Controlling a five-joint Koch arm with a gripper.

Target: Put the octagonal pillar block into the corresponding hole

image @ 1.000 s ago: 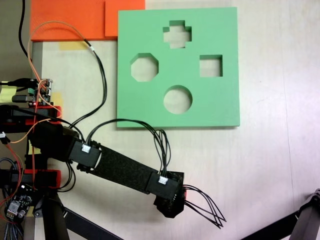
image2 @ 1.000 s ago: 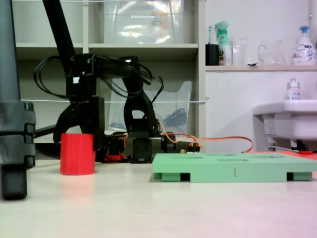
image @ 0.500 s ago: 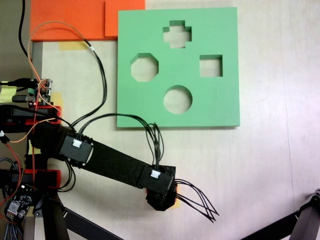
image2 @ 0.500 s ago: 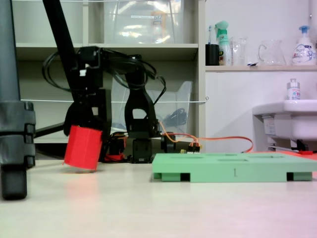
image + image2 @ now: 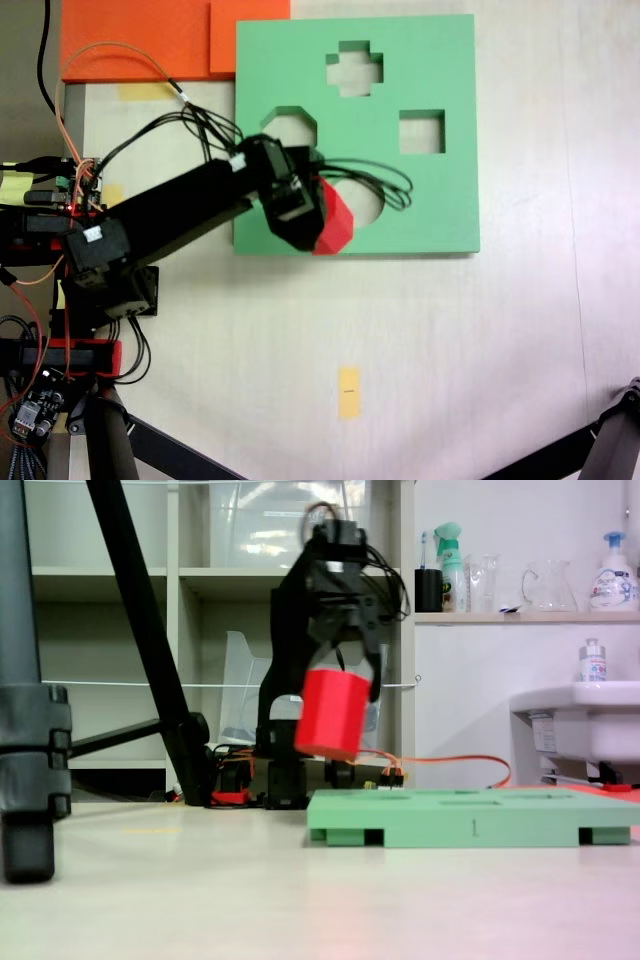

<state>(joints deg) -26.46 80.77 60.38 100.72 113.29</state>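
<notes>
The red octagonal pillar block [image 5: 333, 220] [image 5: 332, 713] hangs tilted in the air above the green foam board [image 5: 430, 200] [image 5: 470, 825], clear of its surface. My gripper [image 5: 318, 212] [image 5: 340, 675] is shut on the block from above. From overhead the block and gripper sit over the board's near-left part, covering much of the round cutout [image 5: 372, 205]. The eight-sided cutout [image 5: 292, 119] lies just beyond, partly hidden by the arm and its cables.
The board also has a cross-shaped cutout [image 5: 355, 68] and a square cutout [image 5: 421, 132]. Orange foam sheets [image 5: 140, 38] lie at the far left corner. A yellow tape marker [image 5: 348, 390] sits on the bare table. Tripod legs [image 5: 590, 455] stand at the near edge.
The arm has lifted the red block off the table and swung it from the near area by the yellow marker up over the green board. The marker is now uncovered.
</notes>
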